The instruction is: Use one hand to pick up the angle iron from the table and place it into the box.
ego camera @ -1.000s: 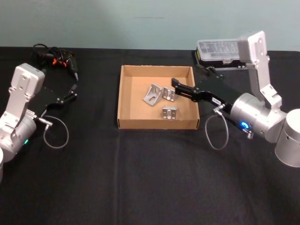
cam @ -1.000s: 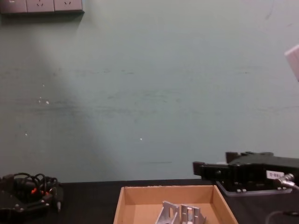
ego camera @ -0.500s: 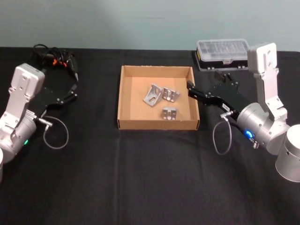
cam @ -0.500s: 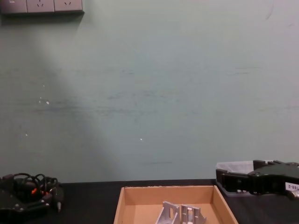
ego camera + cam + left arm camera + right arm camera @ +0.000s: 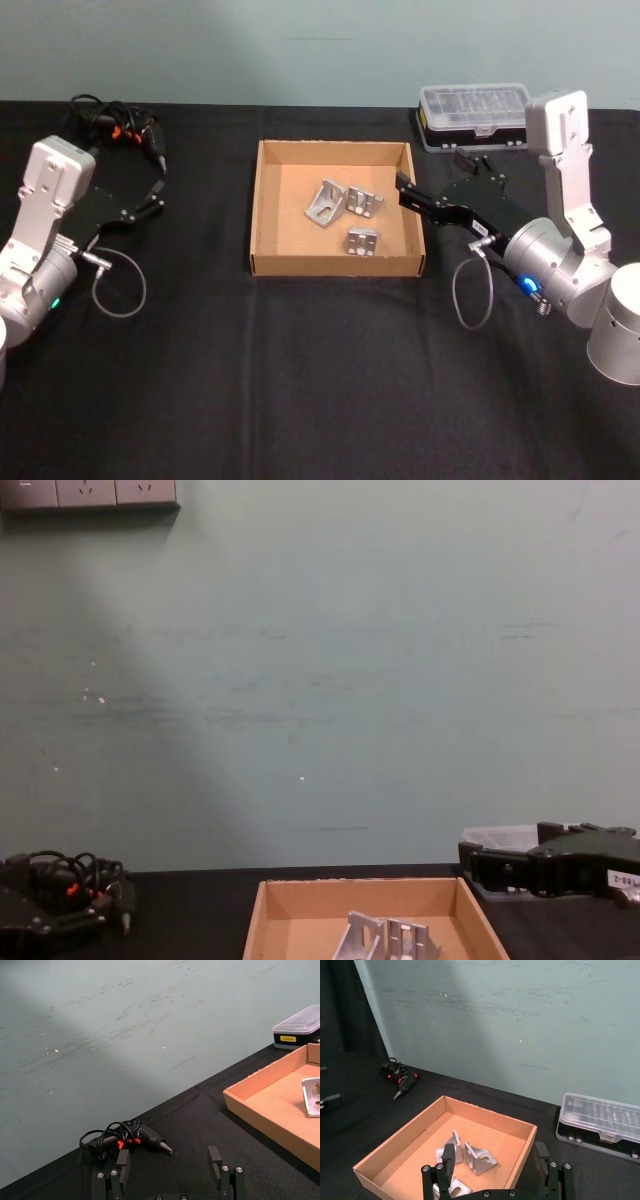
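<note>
It looks like a workshop or lab: a black worktop (image 5: 320, 380), a plain green wall (image 5: 320, 680) with sockets (image 5: 88, 492), a hot glue gun and a parts case (image 5: 473, 115).

Three angle irons (image 5: 322, 202) (image 5: 364, 202) (image 5: 362, 242), one box (image 5: 265, 215), one clear-lidded case (image 5: 473, 115), seemingly one corded tool (image 5: 125, 128).

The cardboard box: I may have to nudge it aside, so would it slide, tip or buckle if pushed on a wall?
The cardboard box is shallow and wide, so it would probably slide rather than tip. Its walls look thin, so a push high up might bend one. The three metal brackets inside lie loose and may shift.
</note>
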Robot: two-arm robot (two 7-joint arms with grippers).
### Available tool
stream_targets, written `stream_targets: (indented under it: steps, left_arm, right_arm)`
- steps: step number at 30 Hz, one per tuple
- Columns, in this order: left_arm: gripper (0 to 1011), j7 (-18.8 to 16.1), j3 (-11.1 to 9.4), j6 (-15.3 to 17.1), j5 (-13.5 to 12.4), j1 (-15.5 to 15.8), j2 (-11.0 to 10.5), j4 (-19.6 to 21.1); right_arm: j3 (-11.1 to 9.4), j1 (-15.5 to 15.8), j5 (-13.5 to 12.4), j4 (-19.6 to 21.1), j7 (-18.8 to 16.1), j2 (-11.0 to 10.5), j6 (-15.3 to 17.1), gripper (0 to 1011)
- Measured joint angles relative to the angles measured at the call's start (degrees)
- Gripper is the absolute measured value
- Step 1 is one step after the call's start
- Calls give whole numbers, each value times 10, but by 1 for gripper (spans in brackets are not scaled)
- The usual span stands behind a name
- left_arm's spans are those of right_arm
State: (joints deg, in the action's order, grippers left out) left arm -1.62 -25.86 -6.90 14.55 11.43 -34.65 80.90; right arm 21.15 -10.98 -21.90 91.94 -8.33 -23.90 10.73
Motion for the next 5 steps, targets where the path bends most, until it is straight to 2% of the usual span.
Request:
stream_targets:
  steps: [5]
  left_arm:
    - [1011,0,0,0,0,0,0,0]
  right_arm:
    - [0,-1,0,0,-2,0,0,1003]
